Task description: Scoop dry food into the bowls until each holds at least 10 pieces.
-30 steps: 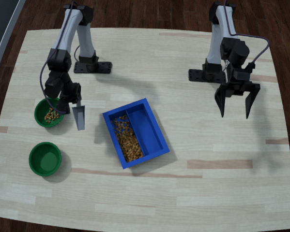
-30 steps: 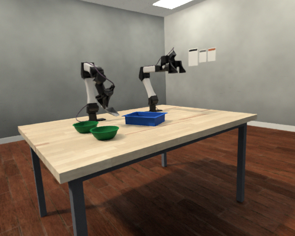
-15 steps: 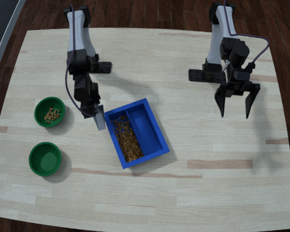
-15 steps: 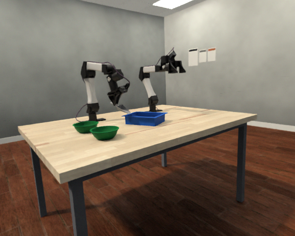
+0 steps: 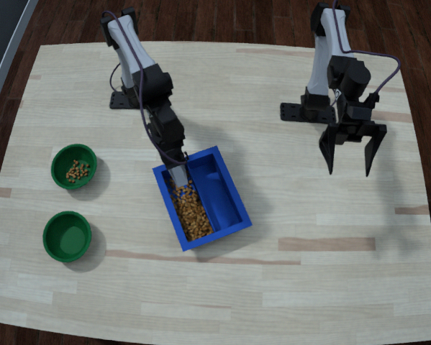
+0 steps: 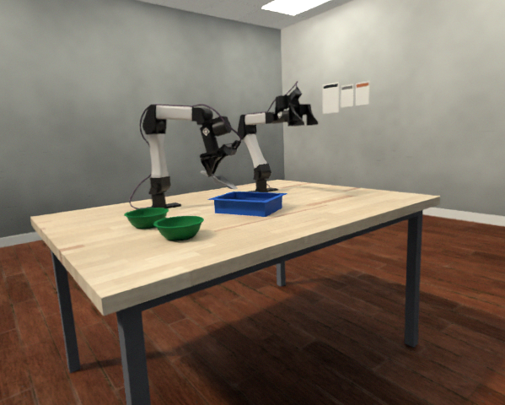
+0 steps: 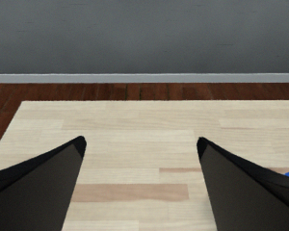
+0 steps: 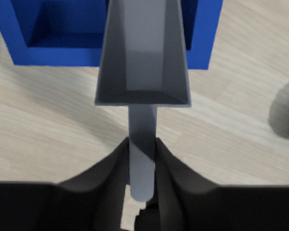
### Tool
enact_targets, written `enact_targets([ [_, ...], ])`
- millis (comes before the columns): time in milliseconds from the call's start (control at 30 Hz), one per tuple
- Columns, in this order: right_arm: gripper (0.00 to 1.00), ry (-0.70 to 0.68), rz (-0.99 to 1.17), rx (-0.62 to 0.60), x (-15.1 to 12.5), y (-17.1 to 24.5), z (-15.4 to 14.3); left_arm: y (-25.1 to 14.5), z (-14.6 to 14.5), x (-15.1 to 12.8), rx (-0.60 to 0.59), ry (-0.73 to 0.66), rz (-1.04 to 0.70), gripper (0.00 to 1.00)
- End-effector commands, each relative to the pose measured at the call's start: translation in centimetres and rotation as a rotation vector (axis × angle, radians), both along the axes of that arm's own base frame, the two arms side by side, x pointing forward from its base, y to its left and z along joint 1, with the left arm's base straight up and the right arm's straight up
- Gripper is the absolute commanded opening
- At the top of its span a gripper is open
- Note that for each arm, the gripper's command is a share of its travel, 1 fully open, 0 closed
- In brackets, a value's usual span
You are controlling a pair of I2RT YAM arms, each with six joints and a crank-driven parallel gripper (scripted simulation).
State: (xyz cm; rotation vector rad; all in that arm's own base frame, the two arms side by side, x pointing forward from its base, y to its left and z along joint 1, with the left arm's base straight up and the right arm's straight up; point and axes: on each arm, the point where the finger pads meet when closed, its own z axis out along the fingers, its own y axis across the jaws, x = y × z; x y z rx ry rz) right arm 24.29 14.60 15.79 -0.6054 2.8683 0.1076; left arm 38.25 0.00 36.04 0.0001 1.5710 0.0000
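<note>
My right gripper [image 6: 209,173] [image 8: 143,140] is shut on the grey scoop's handle. The scoop [image 5: 178,176] [image 6: 224,180] [image 8: 144,63] looks empty and hangs above the blue box [image 5: 230,187] [image 6: 239,207] [image 8: 58,56], over the sparse end of its food compartment. The brown food [image 5: 193,217] is thicker toward the opposite end. One upright green bowl [image 5: 64,157] [image 6: 140,219] holds several pieces. The other upright green bowl [image 5: 67,237] [image 6: 178,229] shows no food inside. My left gripper [image 5: 349,174] [image 6: 309,123] [image 7: 141,139] is open and empty, high above the table, away from the box.
The box's other compartment [image 5: 215,196] shows no food; a divider separates the two. Both bowls stand apart from the box, at the left in the top view. The wooden table [image 5: 338,290] [image 6: 313,218] [image 7: 125,125] has the left arm's base [image 5: 307,113] beyond the box.
</note>
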Motion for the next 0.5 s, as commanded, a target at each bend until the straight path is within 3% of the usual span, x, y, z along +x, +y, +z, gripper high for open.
enact_targets([
  [0, 0.0, -0.04, -0.028, -0.011, 0.7, 0.0, 1.3, 0.0, 1.6, -0.2, -0.001, -0.039, 0.0, 1.0],
  [100, 0.0, -0.054, 0.015, 0.034, 1.0, 1.0, 1.4, 0.0, 1.6, -0.2, -0.001, -0.039, 0.0, 1.0],
  [467, 0.0, 0.001, -0.001, 0.006, 1.4, 0.4, 0.6, 0.0, 1.6, -0.2, -0.001, -0.039, 0.0, 1.0],
])
